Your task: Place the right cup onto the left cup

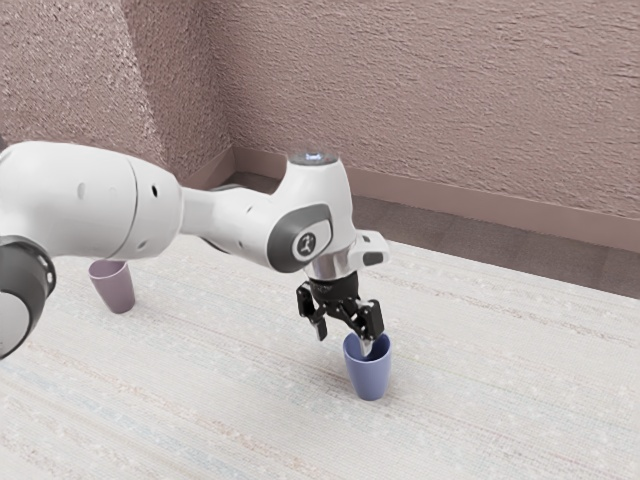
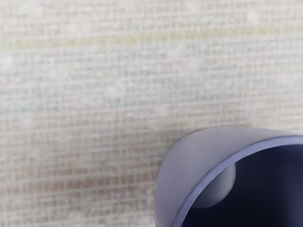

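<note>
Gripper wide; upright blue cup below, its wall between 2 fingers, 1 inside, 1 outside.

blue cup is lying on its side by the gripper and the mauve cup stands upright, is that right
Not quite: the exterior view shows the blue cup standing upright by the gripper; the mauve cup stands upright, as you say.
</note>
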Robot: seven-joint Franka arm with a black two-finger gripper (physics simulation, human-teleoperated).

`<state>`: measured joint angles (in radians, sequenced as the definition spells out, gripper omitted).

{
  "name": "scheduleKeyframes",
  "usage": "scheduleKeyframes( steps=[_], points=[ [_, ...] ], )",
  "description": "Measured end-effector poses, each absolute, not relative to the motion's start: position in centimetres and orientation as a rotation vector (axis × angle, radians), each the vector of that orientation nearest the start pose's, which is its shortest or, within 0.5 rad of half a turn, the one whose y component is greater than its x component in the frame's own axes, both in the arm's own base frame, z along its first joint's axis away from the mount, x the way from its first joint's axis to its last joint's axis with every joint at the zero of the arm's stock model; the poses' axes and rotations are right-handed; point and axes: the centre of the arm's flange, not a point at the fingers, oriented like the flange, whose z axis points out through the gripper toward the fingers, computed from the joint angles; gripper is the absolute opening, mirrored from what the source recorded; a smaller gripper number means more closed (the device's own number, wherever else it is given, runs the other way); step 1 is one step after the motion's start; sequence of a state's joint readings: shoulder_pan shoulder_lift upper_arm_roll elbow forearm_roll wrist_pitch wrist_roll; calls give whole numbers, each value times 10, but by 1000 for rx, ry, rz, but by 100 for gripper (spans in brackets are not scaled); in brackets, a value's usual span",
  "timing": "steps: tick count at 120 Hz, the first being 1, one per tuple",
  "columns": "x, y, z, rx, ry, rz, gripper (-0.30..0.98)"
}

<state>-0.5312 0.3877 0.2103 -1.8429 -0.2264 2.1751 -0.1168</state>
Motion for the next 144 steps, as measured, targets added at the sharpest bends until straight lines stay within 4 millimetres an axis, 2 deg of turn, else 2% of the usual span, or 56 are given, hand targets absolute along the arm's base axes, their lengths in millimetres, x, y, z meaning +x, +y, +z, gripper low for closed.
scheduleKeyframes(
  steps=[26, 46, 63, 75, 93, 120, 135, 144],
  points=[
    [597, -216, 307, -3232, 114, 94, 54],
    [598, -216, 307, -3238, 102, 86, 36],
    [598, -217, 308, -3245, 93, 83, 13],
    [597, -220, 308, -3248, 93, 81, 3],
    [597, -221, 309, -3249, 89, 80, -5],
    [597, -221, 310, -3248, 80, 78, -8],
    [597, -222, 333, -3255, 88, 30, -9],
    [596, -213, 371, -3250, 95, -34, -9]
  ],
)
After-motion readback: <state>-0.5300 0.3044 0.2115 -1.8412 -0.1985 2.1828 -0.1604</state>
